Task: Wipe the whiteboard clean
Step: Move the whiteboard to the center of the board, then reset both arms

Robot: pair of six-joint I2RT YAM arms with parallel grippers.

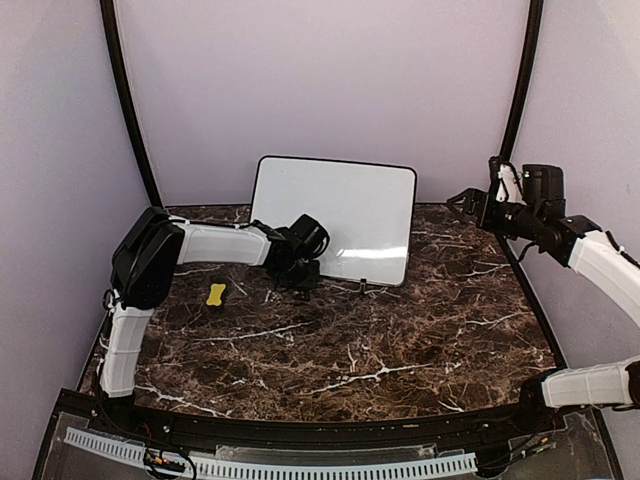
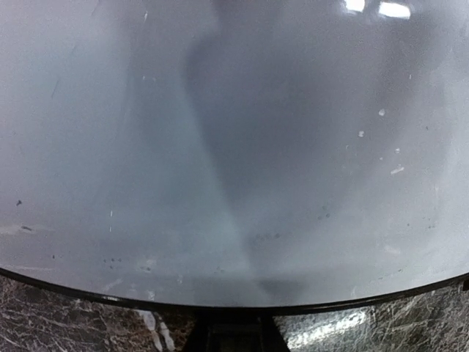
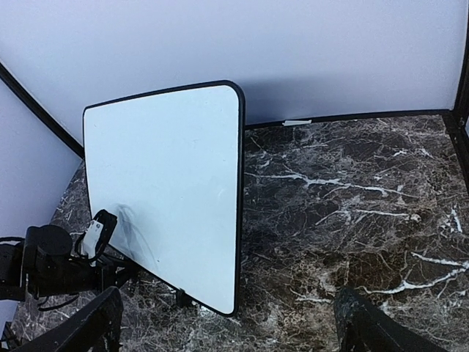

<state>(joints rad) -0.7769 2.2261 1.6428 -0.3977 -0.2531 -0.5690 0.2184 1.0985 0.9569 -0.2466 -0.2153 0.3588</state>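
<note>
At the back of a dark marble-patterned table veined in white, the whiteboard stands upright on small black feet. Its glossy face is turned to the arms and carries no writing, only faint specks and smudges near the lower frame in the left wrist view. Pale lavender walls close in the table on three sides, with curved black poles rising at the rear corners. The left gripper, jaws closed, sits low by the board's lower left corner; whether it touches the board, or holds anything, cannot be told. A small yellow eraser lies flat on the marble just left of that gripper, apart from the board. The right gripper hangs raised at the table's right edge, jaws spread wide and empty, well apart from the board, its dark fingers framing a slanted view of the board's face. Ceiling lights glint off the lower right of the board.
</note>
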